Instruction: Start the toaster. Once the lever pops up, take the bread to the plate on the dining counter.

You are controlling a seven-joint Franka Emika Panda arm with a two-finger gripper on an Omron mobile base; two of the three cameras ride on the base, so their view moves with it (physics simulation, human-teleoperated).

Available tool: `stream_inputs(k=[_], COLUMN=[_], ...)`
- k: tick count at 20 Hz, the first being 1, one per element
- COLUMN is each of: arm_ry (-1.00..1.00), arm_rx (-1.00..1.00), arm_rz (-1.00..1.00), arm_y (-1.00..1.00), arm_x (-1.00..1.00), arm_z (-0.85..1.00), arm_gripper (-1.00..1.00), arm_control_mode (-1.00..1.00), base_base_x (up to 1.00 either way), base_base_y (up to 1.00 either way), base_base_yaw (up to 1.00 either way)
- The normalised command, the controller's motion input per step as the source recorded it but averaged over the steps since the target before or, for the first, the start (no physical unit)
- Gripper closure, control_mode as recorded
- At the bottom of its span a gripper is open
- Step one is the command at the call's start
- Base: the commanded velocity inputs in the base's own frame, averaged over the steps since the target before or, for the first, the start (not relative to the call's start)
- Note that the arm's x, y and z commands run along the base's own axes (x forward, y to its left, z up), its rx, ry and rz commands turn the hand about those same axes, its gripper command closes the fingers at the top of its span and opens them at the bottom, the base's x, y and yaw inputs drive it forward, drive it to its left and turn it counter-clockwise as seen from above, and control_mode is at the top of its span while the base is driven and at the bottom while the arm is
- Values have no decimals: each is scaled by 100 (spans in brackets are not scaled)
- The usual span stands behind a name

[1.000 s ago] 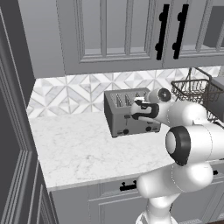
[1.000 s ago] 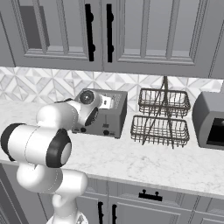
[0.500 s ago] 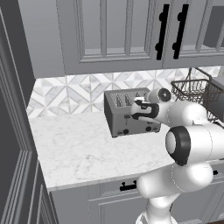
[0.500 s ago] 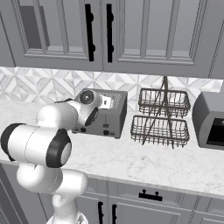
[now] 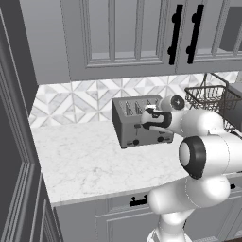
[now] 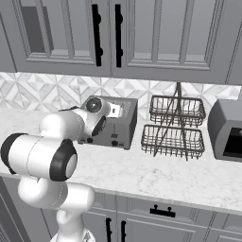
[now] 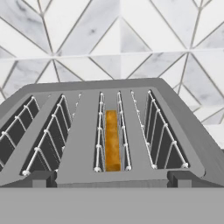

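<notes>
The grey four-slot toaster stands on the marble worktop against the tiled wall. In the hand view I look down onto the toaster's top. The orange-tan bread sits low in the third slot from the left. My gripper hovers at the toaster's front upper edge, open, with nothing between its fingers. The plate and the dining counter are out of view.
A two-tier wire basket stands right of the toaster, and a dark-fronted appliance beyond it. Grey upper cabinets hang overhead. A tall cabinet side closes the worktop's left end.
</notes>
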Motion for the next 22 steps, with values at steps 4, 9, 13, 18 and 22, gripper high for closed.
stream_inputs(k=[4,9,13,18,22], arm_ry=[0,0,0,0,0], arm_rx=[0,0,0,0,0], arm_rz=[0,0,0,0,0], arm_y=[0,0,0,0,0], arm_x=[0,0,0,0,0], arm_z=[0,0,0,0,0], arm_gripper=[-100,-100,-100,-100,-100], arm_control_mode=[-100,-100,-100,-100,-100], base_base_x=[0,0,0,0,0], base_base_y=[0,0,0,0,0], base_base_yaw=[0,0,0,0,0])
